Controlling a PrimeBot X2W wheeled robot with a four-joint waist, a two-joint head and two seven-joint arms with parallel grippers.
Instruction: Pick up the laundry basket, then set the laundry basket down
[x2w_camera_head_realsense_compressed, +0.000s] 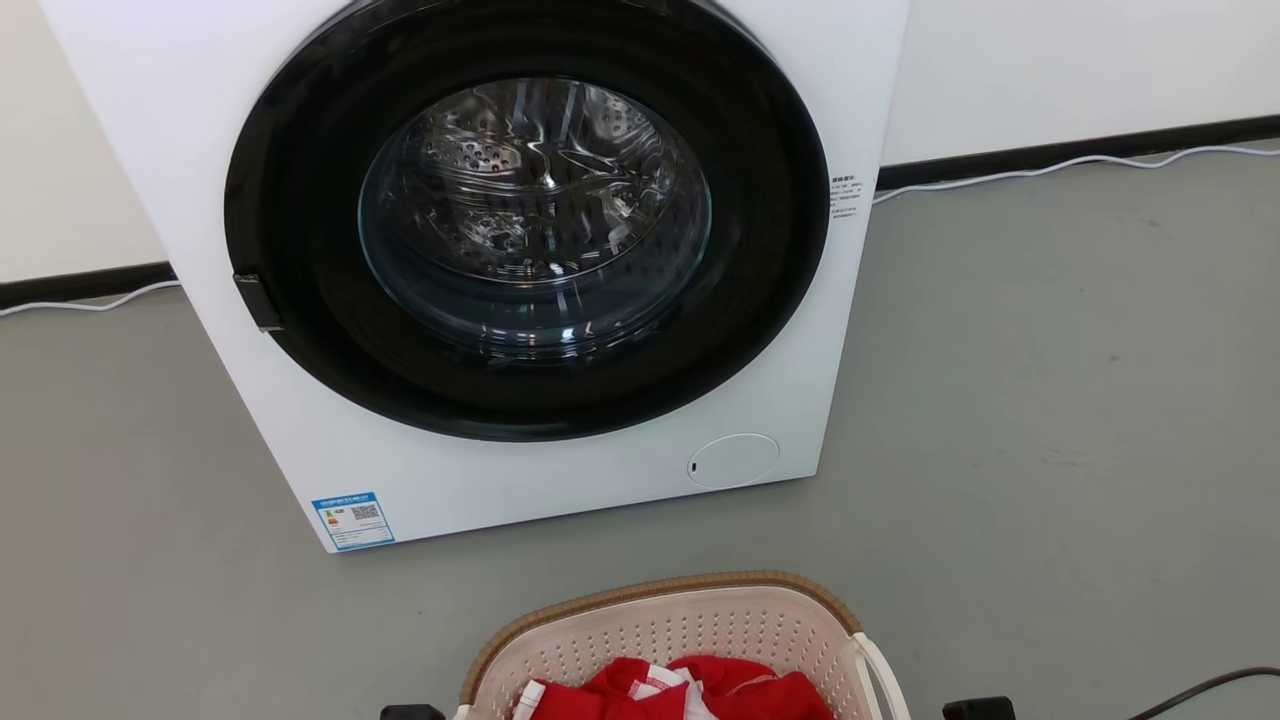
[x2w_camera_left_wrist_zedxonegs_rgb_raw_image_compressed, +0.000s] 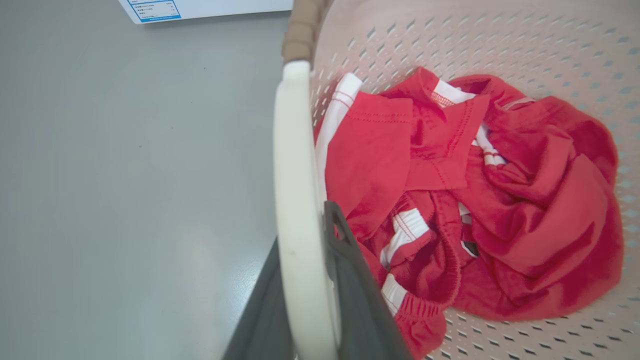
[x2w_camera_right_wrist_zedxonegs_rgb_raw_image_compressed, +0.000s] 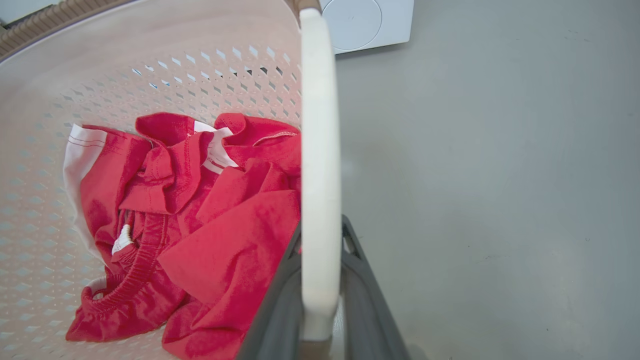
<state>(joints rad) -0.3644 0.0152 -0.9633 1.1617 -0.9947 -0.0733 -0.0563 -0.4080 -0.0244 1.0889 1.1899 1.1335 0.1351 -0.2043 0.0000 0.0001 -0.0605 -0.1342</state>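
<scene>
Cream plastic w/ perforated walls and a brown woven-look rim: the laundry basket (x2w_camera_head_realsense_compressed: 660, 592) sits at the bottom centre of the head view. It is just in front of the washing machine (x2w_camera_head_realsense_compressed: 560, 480) but apart from it, w/ grey floor (x2w_camera_head_realsense_compressed: 1050, 420) btwn them. Can't tell whether its base rests on the floor or hangs clear. Inside lies a crumpled red garment (x2w_camera_left_wrist_zedxonegs_rgb_raw_image_compressed: 500, 210) w/ white trim, bunched on the basket's bottom. The left gripper (x2w_camera_left_wrist_zedxonegs_rgb_raw_image_compressed: 305, 225) pinches the basket's white left handle (x2w_camera_left_wrist_zedxonegs_rgb_raw_image_compressed: 295, 140): one dark finger on the outer side, the other on the inner side next to the red cloth, the bar running up btwn them. The right gripper (x2w_camera_right_wrist_zedxonegs_rgb_raw_image_compressed: 322, 225) does the same on the white right handle (x2w_camera_right_wrist_zedxonegs_rgb_raw_image_compressed: 317, 125), a finger each side, pressed against the bar. The machine is a white front-loader, door shut, w/ a wide black ring round the glass (x2w_camera_head_realsense_compressed: 535, 210); the steel drum shows thru it. In the head view a blue label (x2w_camera_head_realsense_compressed: 352, 520) sits at its lower left corner and a round flap (x2w_camera_head_realsense_compressed: 733, 460) at lower right. A white cable (x2w_camera_head_realsense_compressed: 1050, 163) runs along the floor by the dark skirting behind the machine. A black cable (x2w_camera_head_realsense_compressed: 1200, 686) curves in at lower right, near the basket.
</scene>
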